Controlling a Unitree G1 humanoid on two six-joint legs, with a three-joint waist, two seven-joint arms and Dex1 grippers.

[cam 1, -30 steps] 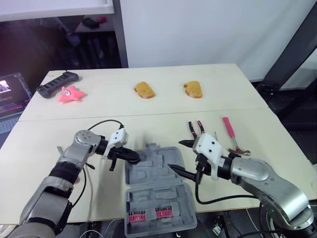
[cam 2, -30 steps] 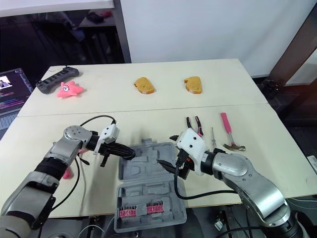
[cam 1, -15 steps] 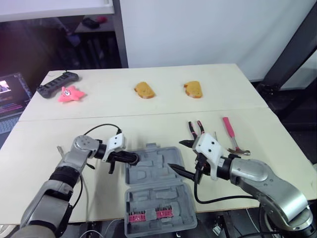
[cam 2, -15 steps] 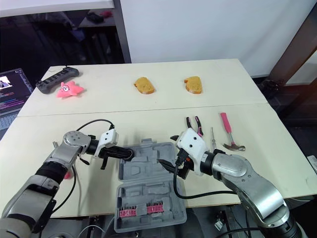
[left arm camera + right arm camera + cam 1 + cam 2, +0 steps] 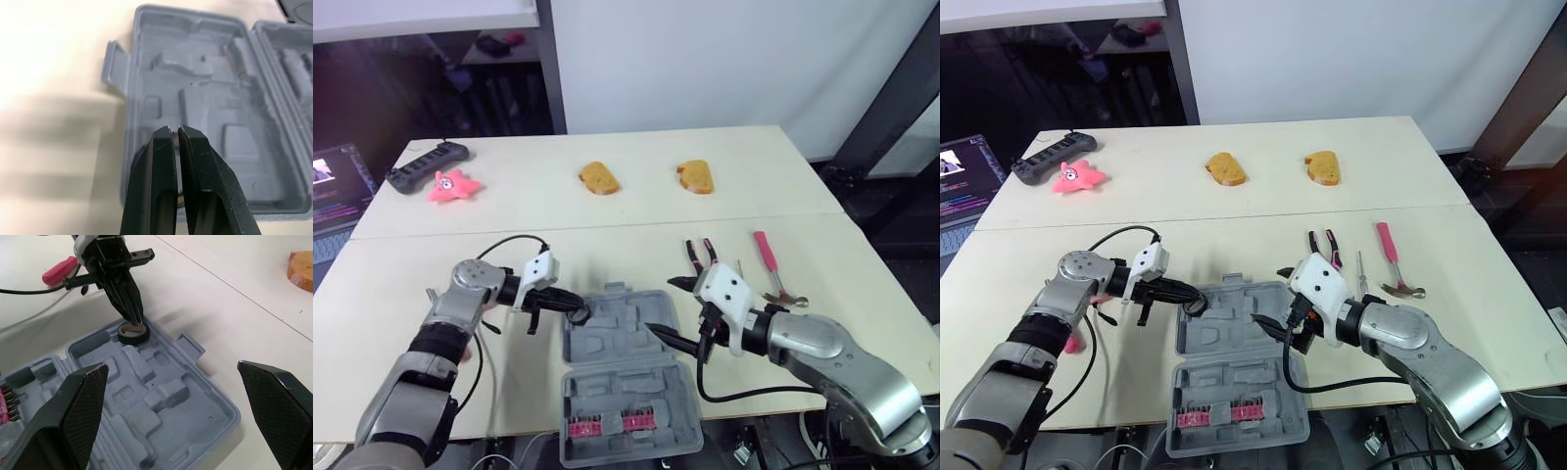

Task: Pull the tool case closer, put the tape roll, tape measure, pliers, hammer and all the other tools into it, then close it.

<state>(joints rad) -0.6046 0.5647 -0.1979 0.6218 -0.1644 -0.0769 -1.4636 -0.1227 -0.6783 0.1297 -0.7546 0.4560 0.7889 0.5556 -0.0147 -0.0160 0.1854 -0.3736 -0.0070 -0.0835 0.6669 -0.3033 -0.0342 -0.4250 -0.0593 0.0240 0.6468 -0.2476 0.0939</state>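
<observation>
The grey tool case (image 5: 619, 343) lies open near the table's front edge, with red bits (image 5: 602, 424) in its near half. A black tape roll (image 5: 133, 334) sits in the case's far left corner. My left gripper (image 5: 579, 311) is shut on nothing, its tips at the roll. Over the case's right edge my right gripper (image 5: 663, 307) hangs wide open and holds nothing. To the right of the case lie the red-handled pliers (image 5: 697, 253), a thin screwdriver (image 5: 1361, 271) and the pink-handled hammer (image 5: 769, 262). A pink-handled tool (image 5: 1072, 343) lies by my left arm.
Two bread slices (image 5: 598, 177) (image 5: 695, 176) lie on the far half of the table. A pink star toy (image 5: 452, 184) and a black device (image 5: 426, 166) sit at the far left corner. A laptop (image 5: 337, 186) stands off the table's left side.
My left gripper drew back slightly to the left, staying shut over the tape roll at the case's far left corner. The right arm has not moved.
</observation>
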